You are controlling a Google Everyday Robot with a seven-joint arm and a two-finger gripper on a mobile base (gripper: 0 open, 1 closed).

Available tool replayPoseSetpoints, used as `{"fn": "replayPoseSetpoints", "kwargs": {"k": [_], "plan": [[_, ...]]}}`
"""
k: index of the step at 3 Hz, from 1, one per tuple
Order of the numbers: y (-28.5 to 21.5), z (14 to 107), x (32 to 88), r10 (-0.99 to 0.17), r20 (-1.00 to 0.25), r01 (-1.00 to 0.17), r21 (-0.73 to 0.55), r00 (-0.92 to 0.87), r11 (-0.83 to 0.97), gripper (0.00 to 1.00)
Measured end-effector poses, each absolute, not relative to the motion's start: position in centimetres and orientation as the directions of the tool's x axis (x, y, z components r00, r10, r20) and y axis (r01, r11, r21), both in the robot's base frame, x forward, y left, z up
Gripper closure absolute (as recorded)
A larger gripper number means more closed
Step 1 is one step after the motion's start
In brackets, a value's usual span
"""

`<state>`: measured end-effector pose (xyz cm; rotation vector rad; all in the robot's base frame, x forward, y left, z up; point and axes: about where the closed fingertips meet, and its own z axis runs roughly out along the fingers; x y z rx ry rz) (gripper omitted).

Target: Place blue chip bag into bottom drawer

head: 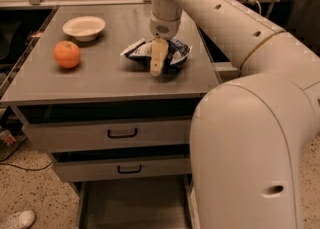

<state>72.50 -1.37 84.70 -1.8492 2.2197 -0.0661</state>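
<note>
I see the gripper (156,69) down on the blue chip bag (176,53), which lies on the right half of the grey cabinet top (105,80). I can't tell whether the gripper is open or closed. An orange (67,54) and a white bowl (84,27) sit well to the left. Below are two handled drawers (122,134). The bottom drawer (135,208) stands pulled out above the speckled floor (35,190), near a white shoe (17,219).
</note>
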Motion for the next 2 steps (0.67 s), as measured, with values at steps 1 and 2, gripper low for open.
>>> {"fn": "replayPoseSetpoints", "kwargs": {"k": [1,2], "plan": [[-1.42,84.63,72.50,-0.973,-0.162,-0.962,-0.194,-0.163,0.193,0.19],[-1.41,84.63,72.50,-0.973,-0.162,-0.962,-0.194,-0.163,0.193,0.42]]}}
